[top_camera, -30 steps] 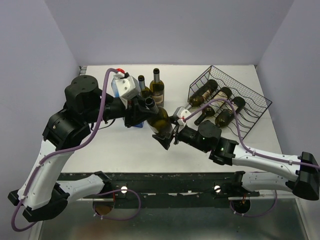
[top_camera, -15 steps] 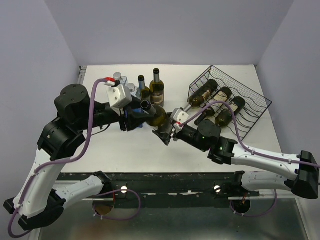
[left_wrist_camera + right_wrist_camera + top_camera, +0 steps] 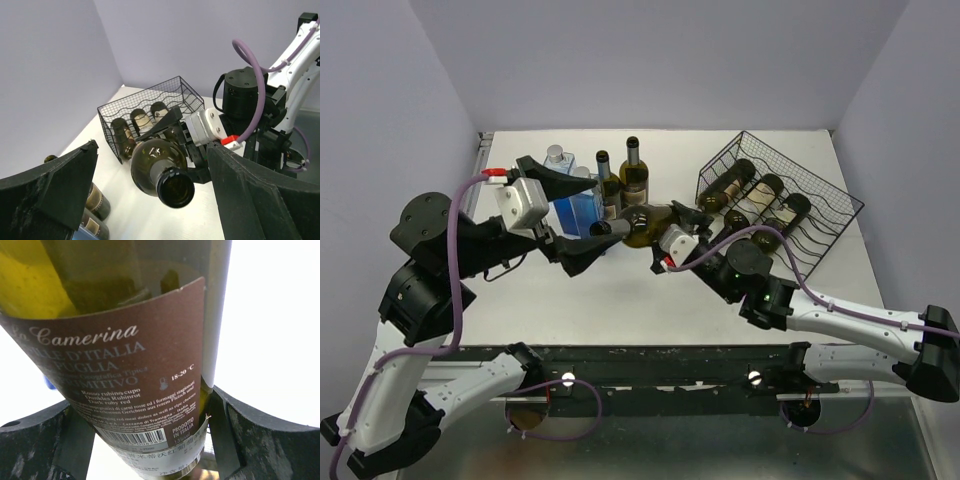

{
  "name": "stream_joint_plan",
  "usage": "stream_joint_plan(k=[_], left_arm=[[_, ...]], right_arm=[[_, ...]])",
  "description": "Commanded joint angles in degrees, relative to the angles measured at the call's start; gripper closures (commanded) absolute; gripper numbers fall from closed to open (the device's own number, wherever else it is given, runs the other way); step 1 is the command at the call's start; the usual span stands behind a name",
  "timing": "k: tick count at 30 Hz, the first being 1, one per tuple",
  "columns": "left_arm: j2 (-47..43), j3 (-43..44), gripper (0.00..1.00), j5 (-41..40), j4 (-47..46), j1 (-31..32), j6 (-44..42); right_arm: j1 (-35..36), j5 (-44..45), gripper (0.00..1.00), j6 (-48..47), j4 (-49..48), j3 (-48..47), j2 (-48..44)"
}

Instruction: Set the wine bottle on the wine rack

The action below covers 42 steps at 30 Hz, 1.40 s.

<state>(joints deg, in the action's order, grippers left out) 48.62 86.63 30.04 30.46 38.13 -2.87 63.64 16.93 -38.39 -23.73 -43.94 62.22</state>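
Note:
A dark green wine bottle [image 3: 642,222] with a brown label [image 3: 120,370] hangs level above the table, neck pointing left. My right gripper [image 3: 660,228] is shut on its body, one finger [image 3: 265,440] on each side. My left gripper [image 3: 600,212] stands open. Its fingers [image 3: 260,195] flank the bottle's open mouth [image 3: 175,189] without touching it. The black wire wine rack [image 3: 820,185] sits at the right, just beyond the held bottle, with three bottles lying in its cradles. It also appears behind the bottle in the left wrist view [image 3: 120,107].
Two upright wine bottles [image 3: 634,170] and two blue bottles [image 3: 578,205] stand at the back, close to my left gripper. The two wine bottles show at the lower left in the left wrist view [image 3: 95,205]. A purple cable [image 3: 790,262] loops over the right arm.
My left gripper has opened off the bottle's neck and drawn back to the left. My right gripper has carried the bottle up and away, tipping it level, closer to the rack.

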Motion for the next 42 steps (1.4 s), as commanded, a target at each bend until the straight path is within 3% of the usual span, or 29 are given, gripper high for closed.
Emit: stream_joint_plan(k=[1, 15, 23, 30, 37, 42], left_arm=[[-2.39, 1.52, 0.01, -3.85, -3.04, 0.19, 2.52], [8.23, 9.26, 0.01, -3.94, 21.82, 0.19, 5.07], [12.81, 9.00, 0.01, -2.88, 30.71, 0.19, 0.33], [16.94, 9.43, 0.02, -4.19, 35.28, 0.63, -0.11], [19.75, 10.05, 0.14, -8.95, 36.07, 1.95, -0.38], [20.81, 10.49, 0.32, -10.97, 36.25, 2.30, -0.20]], right_arm=[[-0.09, 4.42, 0.99, -12.91, -6.86, -0.18, -2.80], [-0.09, 8.82, 0.99, -40.96, -4.14, -0.44, -5.00], [-0.09, 10.06, 0.99, -47.39, -4.93, -1.58, -4.47], [-0.09, 12.07, 0.99, -46.87, -7.29, -2.55, -3.07], [-0.09, 13.66, 0.99, -44.49, -9.23, -4.04, -1.40], [-0.18, 13.74, 0.99, -42.82, -9.76, -4.83, -1.22]])
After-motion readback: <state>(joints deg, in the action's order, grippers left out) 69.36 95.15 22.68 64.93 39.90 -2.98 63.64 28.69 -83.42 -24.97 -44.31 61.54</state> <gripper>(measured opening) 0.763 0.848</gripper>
